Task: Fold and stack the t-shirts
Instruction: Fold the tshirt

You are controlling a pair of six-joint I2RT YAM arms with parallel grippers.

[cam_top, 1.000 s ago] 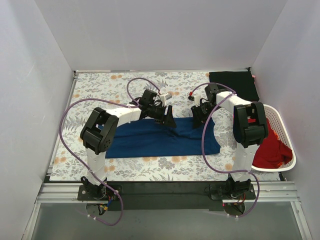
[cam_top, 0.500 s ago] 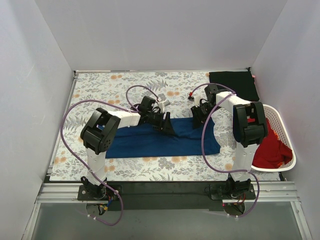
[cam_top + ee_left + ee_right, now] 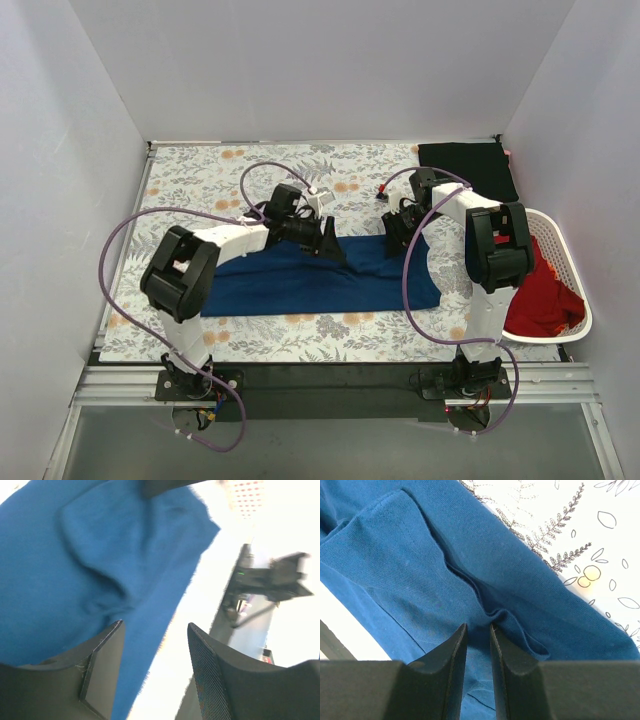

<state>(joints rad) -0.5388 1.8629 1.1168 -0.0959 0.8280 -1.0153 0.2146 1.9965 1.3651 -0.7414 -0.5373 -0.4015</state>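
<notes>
The navy blue t-shirt (image 3: 300, 285) lies folded into a long strip across the middle of the floral cover. My left gripper (image 3: 333, 242) hangs over its back edge near the middle, jaws open and empty. In the left wrist view the left gripper (image 3: 155, 625) shows one finger over the blue cloth (image 3: 75, 555). My right gripper (image 3: 398, 232) sits at the strip's back right part. In the right wrist view the right gripper (image 3: 478, 626) is nearly closed, its fingers slightly apart over the navy cloth (image 3: 395, 555). A black t-shirt (image 3: 468, 170) lies folded at the back right. A red t-shirt (image 3: 540, 300) fills the basket.
The white slotted basket (image 3: 562, 245) stands at the right edge of the table. The floral table cover (image 3: 220, 180) is bare at the back left and also shows in the right wrist view (image 3: 600, 540). White walls enclose the table on three sides.
My left arm has swung its elbow to the left and its gripper has shifted slightly over the shirt's back edge. The shirt's left end is a little less hidden by the arm. The right arm has not moved.
</notes>
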